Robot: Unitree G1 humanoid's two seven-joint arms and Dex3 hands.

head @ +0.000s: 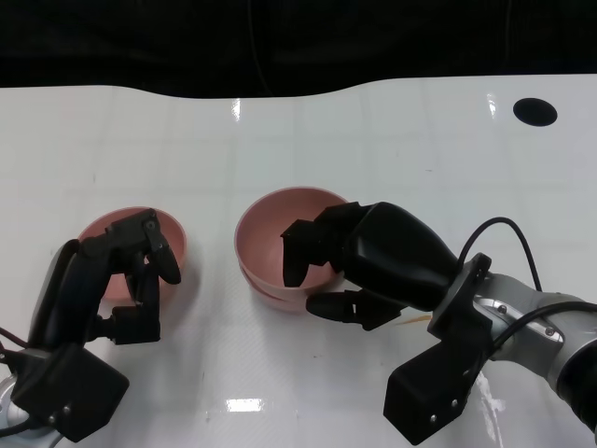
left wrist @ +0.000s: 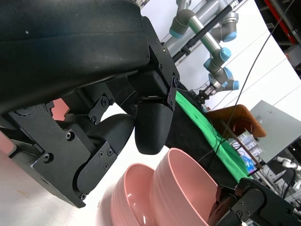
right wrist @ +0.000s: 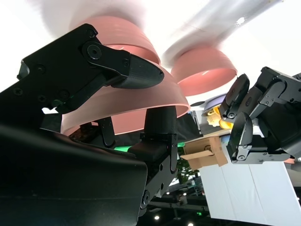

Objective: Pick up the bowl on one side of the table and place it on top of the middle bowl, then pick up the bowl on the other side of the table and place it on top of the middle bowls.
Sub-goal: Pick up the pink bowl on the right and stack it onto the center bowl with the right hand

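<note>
White glossy table (head: 280,373) under the left hand (head: 112,280) and the right hand (head: 373,261), with small reflections of lamps. Round black hole (head: 534,111) in the table, well beyond the right hand, to its right. Far behind the left hand: green cloth (left wrist: 190,110), grey arm with blue joints (left wrist: 225,52), brown tray (left wrist: 233,120). Beyond the right hand's fingers, a cardboard box (right wrist: 202,153).

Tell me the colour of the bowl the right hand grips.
Pink; the bowl shows best in the head view.
</note>
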